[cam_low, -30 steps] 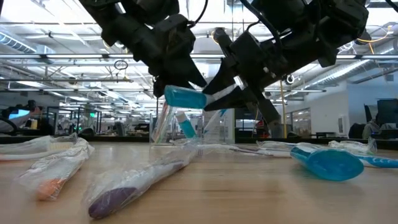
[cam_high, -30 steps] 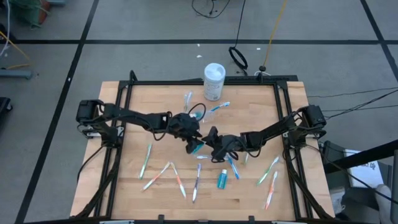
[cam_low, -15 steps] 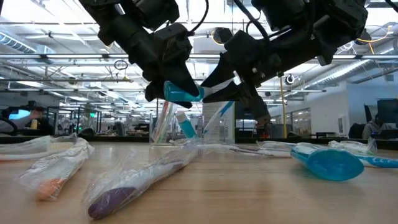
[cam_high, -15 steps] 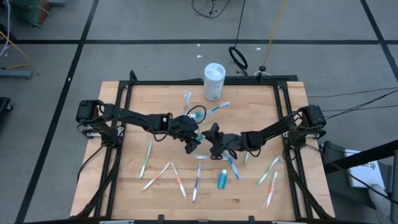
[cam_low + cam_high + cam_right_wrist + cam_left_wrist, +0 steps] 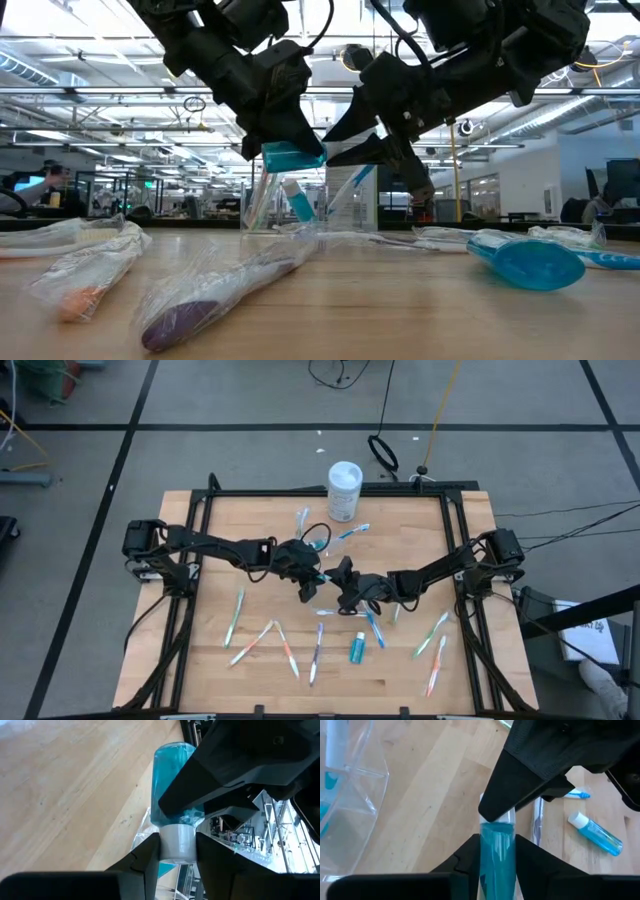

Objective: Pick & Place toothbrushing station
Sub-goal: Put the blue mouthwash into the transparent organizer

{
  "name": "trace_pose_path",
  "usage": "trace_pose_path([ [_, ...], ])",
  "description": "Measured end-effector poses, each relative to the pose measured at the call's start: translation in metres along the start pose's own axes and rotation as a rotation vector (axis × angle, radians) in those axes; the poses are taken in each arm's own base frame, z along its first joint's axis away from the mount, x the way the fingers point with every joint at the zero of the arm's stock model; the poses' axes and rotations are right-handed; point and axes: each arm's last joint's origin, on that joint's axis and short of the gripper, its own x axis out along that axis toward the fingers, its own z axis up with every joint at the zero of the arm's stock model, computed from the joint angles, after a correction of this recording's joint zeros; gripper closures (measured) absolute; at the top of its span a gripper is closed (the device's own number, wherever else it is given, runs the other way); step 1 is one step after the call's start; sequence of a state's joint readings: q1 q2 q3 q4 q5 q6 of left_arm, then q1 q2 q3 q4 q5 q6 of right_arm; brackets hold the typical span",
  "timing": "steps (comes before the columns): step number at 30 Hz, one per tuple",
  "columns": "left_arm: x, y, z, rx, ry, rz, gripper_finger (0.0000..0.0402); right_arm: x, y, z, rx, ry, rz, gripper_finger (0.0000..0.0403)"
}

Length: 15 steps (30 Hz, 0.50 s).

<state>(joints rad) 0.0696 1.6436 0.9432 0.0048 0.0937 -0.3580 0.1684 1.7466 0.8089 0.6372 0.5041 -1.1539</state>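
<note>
Both grippers met above the middle of the table (image 5: 250,520), each clamped on the same teal toothpaste tube (image 5: 291,156). The left gripper (image 5: 311,582) pinched the tube's blue body between its two fingers, as the left wrist view showed, with the tube (image 5: 496,851) running up between them toward the other arm's dark fingertip. The right gripper (image 5: 343,584) was closed on the tube's white cap (image 5: 177,844), the blue body pointing away from it in the right wrist view. In the low view the tube hung clear of the wood, held level between the two sets of fingers, with the left gripper (image 5: 285,140) coming down on it from one side and the right gripper (image 5: 365,140) from the other. Behind it stood the clear cup (image 5: 300,205), upright, with a toothbrush and a tube leaning inside; from above the cup (image 5: 316,541) sat just beyond the left gripper, and the left wrist view caught its clear wall (image 5: 355,800) beside the fingers. A second tube (image 5: 357,648) lay flat on the wood nearer the front edge, also seen past the left fingers (image 5: 595,832). Wrapped toothbrushes lay scattered across the front half of the table, among them a green one (image 5: 236,616), an orange one (image 5: 287,650) and a purple one (image 5: 215,300) close to the low camera. A white tub (image 5: 344,490) stood at the far edge.
</note>
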Motion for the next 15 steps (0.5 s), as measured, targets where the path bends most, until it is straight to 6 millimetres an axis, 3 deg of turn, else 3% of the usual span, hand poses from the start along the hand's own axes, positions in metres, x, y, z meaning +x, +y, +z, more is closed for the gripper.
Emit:
trace_pose_path([
  [15, -0.001, 0.006, 0.010, 0.046, -0.090, 0.019, 0.0298, -0.003, -0.001, 0.000, 0.098, 0.164, -0.098, 0.0291],
])
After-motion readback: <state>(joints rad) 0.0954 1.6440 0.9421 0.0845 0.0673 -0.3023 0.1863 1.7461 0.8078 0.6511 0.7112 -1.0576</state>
